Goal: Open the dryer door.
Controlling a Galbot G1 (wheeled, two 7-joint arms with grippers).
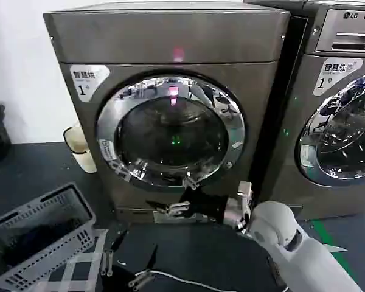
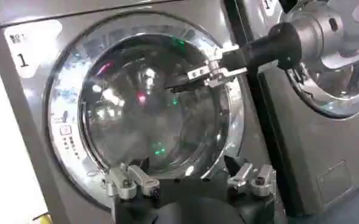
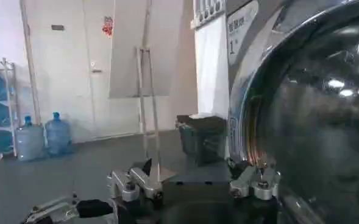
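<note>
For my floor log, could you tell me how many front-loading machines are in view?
2: the bronze-grey machine straight ahead, its dryer door shut, and the LG-marked machine to its right, partly cut off. More may stand beyond the frame.

The dryer door (image 1: 170, 131) stands left of the LG machine (image 1: 334, 103), basket (image 1: 39, 234) front-left.

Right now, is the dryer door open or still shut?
Shut. The dryer door sits flush in the machine front, its chrome ring seated all round. The right tool hangs at its lower rim; the left tool waits lower down.
</note>
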